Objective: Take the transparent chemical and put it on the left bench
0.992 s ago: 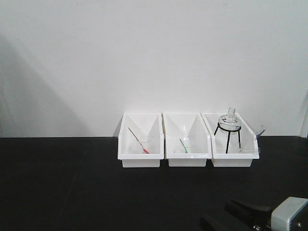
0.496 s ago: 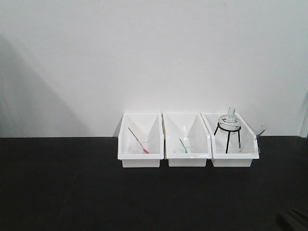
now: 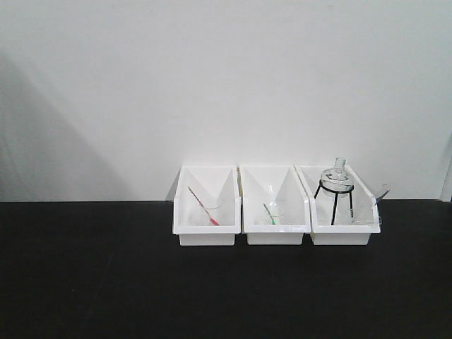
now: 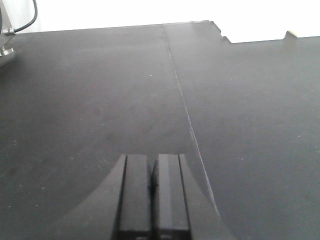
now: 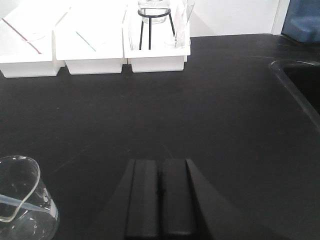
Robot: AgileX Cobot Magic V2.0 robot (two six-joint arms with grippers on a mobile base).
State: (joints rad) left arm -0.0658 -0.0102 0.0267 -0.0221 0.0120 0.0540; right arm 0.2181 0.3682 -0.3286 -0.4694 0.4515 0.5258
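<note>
The transparent chemical (image 5: pixel 22 202), a small clear glass beaker with a pouring lip and a dropper lying in it, stands on the black counter (image 5: pixel 225 110) at the lower left of the right wrist view. My right gripper (image 5: pixel 160 164) is shut and empty, just to the right of the beaker and apart from it. My left gripper (image 4: pixel 151 161) is also shut and empty, hovering over bare black countertop (image 4: pixel 90 100) beside a thin seam. Neither gripper shows in the front view. The left bench is out of view.
Three white bins (image 3: pixel 276 205) line the counter's back by the white wall. The left one holds a beaker with a red stirrer (image 3: pixel 205 207), the middle a green stirrer (image 3: pixel 270 214), the right a round flask on a black tripod (image 3: pixel 336 185) beside another clear glass (image 3: pixel 361 216). A sink edge (image 5: pixel 300 90) lies to the right.
The right gripper, seen at the bottom right of the front view a second ago, has drawn back out of that view. The bins and their contents have not moved.
</note>
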